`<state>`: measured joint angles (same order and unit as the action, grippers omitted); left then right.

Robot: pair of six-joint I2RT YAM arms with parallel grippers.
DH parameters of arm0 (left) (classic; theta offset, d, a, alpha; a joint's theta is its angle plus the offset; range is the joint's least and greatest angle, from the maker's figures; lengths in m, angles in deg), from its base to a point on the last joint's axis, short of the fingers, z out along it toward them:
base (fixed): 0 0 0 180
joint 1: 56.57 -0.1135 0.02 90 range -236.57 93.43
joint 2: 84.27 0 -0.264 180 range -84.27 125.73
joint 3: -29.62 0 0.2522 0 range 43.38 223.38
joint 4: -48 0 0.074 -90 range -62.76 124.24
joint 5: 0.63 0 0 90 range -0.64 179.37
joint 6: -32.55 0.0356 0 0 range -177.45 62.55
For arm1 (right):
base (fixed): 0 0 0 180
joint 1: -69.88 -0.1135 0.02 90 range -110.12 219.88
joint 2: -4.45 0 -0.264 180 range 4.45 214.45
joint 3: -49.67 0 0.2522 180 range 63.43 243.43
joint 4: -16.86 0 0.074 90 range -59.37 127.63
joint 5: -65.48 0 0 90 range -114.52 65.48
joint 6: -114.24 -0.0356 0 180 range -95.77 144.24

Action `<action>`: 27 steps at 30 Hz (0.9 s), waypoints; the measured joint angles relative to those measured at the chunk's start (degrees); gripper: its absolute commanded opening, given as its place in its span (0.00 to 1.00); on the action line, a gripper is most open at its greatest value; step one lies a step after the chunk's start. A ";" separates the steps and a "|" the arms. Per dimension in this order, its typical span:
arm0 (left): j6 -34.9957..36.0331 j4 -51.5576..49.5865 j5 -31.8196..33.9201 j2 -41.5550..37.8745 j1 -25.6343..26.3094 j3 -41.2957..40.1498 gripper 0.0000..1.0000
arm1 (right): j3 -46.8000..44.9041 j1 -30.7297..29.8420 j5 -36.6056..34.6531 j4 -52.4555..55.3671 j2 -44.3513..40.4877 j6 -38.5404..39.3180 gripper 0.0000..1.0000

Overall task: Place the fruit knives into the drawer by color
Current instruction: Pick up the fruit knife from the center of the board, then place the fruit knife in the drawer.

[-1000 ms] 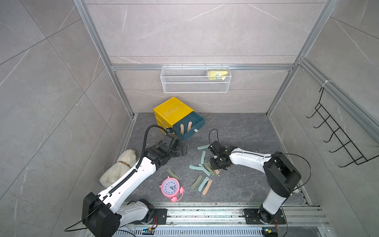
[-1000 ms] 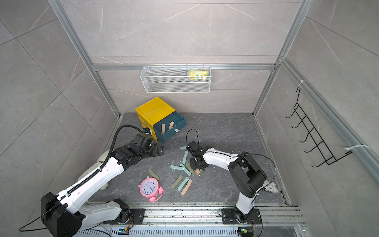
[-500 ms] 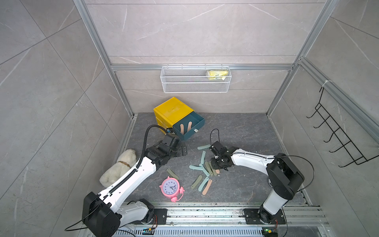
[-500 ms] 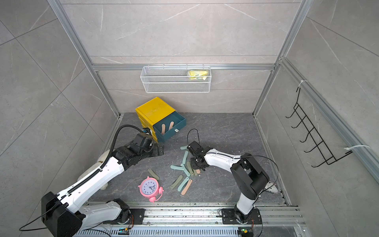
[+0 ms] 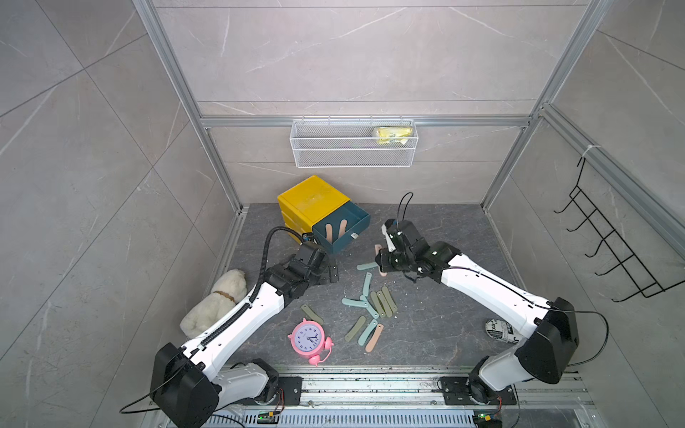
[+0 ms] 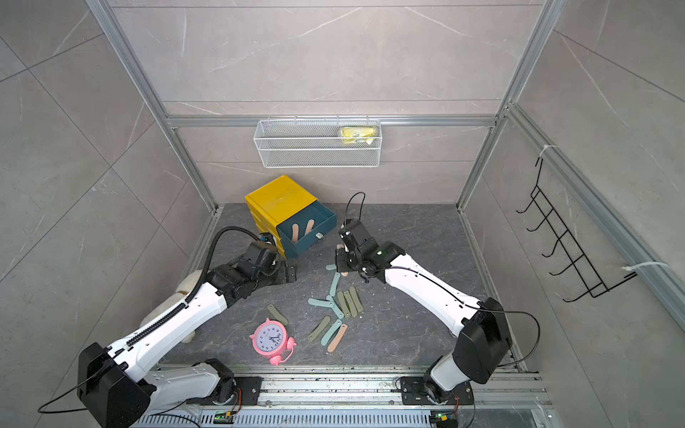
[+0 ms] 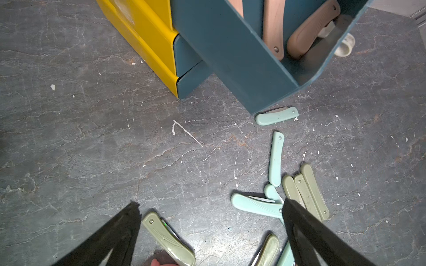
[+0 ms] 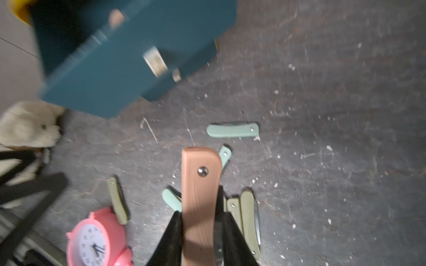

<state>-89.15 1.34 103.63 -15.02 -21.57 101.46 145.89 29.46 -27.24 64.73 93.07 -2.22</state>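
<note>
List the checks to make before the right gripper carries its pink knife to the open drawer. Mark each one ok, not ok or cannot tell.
1. Grip: the right gripper is shut on the pink knife, which is clear of the floor: ok.
2. The drawer is open: ok.
3. Colour match: the two knives inside are pink too: ok.
4. Bare room is left in the drawer: ok.
5. The left gripper is open and over the floor, not over the drawer: ok.
6. Blade folded in: cannot tell, because the fingers and blur hide that edge.
</note>
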 measured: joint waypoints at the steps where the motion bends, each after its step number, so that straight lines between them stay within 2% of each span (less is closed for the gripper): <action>1: 0.00 0.00 0.00 0.00 0.00 -0.11 0.99 | 3.28 0.00 0.44 -0.07 0.79 0.15 0.21; 4: -0.02 -0.02 0.00 0.00 0.00 -0.37 1.00 | 13.33 -0.37 1.31 -0.98 5.07 0.22 0.21; 9: -0.04 -0.17 0.02 0.00 0.00 -0.42 0.99 | 29.97 -1.81 2.84 -1.81 17.57 0.13 0.21; 16: -0.04 -0.63 0.07 -0.07 0.00 -0.42 1.00 | 46.88 -2.69 2.95 2.10 34.93 0.13 0.21; 18: -0.02 -0.76 0.04 -0.11 0.00 -0.42 0.99 | 48.92 -2.69 2.95 3.13 37.55 0.11 0.23; 21: -0.02 -0.90 0.02 -0.13 0.00 -0.42 0.99 | 49.09 -2.69 2.71 5.11 38.62 0.02 0.32; 23: -0.02 -0.92 0.00 -0.13 0.00 -0.42 0.99 | 49.09 -2.69 2.49 5.66 38.66 -0.31 0.44; 25: -0.02 -0.90 -0.07 -0.13 0.00 -0.42 0.99 | 49.07 -2.69 2.29 5.55 38.66 -0.59 0.52; 27: -0.02 -0.90 -0.26 -0.13 0.00 -0.42 0.99 | 48.70 -2.69 2.08 5.49 38.66 -0.90 0.57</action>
<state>-89.18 0.44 103.36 -15.15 -21.57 101.05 194.58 26.77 -25.16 70.22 131.74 -3.12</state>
